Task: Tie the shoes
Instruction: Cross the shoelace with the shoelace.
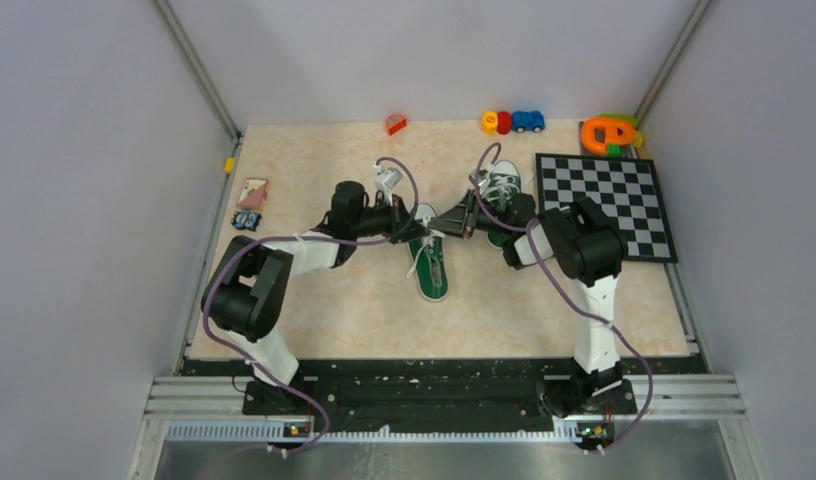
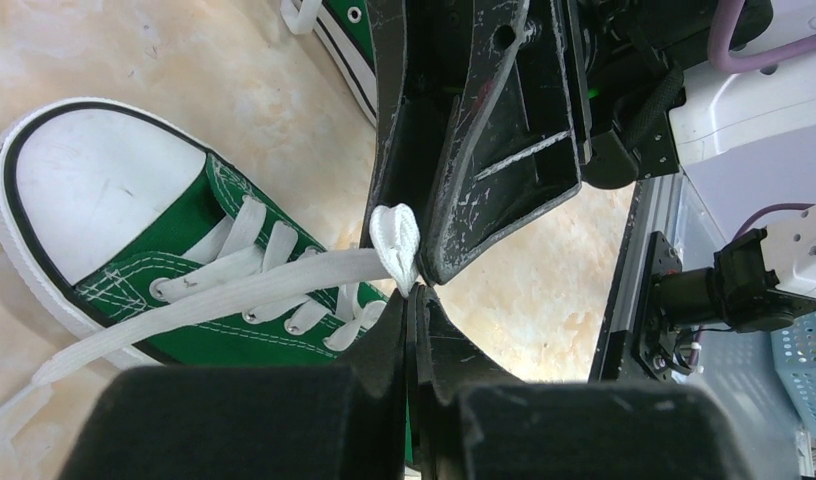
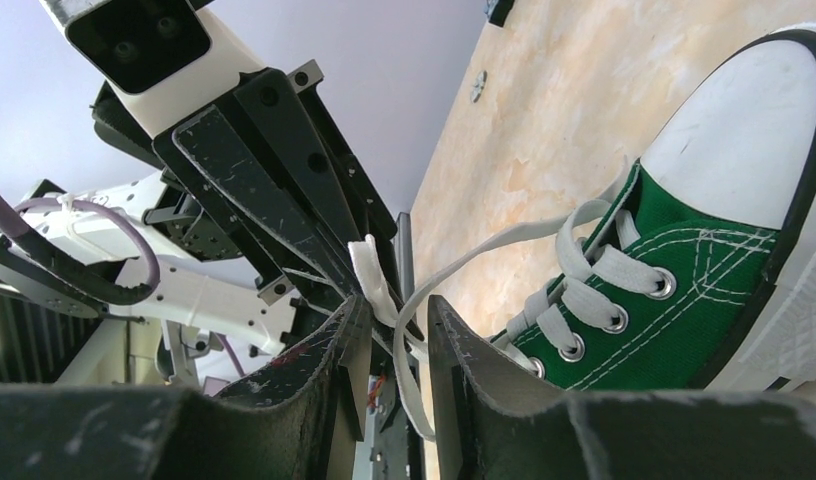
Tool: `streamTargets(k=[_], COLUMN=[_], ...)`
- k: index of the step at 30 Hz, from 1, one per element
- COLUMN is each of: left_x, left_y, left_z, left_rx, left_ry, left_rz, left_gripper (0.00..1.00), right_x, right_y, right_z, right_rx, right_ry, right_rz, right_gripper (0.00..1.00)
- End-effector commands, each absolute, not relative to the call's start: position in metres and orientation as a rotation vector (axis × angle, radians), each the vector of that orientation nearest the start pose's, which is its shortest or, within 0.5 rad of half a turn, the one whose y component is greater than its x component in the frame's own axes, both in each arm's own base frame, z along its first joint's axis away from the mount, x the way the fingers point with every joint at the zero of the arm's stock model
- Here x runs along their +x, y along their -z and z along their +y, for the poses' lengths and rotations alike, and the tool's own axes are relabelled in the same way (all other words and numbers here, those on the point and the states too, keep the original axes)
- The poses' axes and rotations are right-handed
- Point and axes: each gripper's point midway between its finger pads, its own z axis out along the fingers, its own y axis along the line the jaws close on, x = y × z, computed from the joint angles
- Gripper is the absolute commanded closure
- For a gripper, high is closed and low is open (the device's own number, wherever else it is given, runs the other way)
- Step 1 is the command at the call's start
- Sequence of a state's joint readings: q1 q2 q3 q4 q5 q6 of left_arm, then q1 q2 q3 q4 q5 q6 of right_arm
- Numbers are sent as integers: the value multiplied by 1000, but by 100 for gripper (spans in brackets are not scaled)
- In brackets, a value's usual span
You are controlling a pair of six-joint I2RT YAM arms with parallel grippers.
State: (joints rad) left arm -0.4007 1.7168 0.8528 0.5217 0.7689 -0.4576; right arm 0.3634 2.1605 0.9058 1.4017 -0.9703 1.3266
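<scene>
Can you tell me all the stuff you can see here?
shoes: 2, green with white toes, mid-table; the second sits farther back
lace: white, pulled up from the nearer shoe
checkerboard: 1, black and white, right side
ring toy: 1, orange and green, back right corner
toy car: 1, blue, back edge
small toys: 2, yellow and red, beside the car
block: 1, orange-red, back edge
card: 1, pinkish, left edge
table: 1, beige
left gripper: 1, black, shut on the lace
right gripper: 1, black, open around the lace
</scene>
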Motion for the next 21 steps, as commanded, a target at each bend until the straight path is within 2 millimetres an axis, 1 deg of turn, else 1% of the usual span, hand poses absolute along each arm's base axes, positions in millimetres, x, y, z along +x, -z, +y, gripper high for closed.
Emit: streamTargets(k=[1, 13, 17, 21], left_x=[348, 346, 348, 349], left_y=[-162, -158, -152, -147], left_z=[-299, -308, -307, -303], left_rx=[551, 593, 593, 587], left_ry=[1311, 1319, 1304, 1267], left_rz=[1865, 1891, 1913, 1929], left_gripper=[100, 100, 100, 100], right_x=[359, 360, 359, 358], right_y=[-147, -146, -146, -148], right_z=[314, 315, 315, 316], right_rx=[-203, -199, -205, -206], right_ry=[-1921, -1922, -1926, -1927], right_rz=[1788, 1796, 1796, 1795], right_gripper=[71, 71, 77, 91])
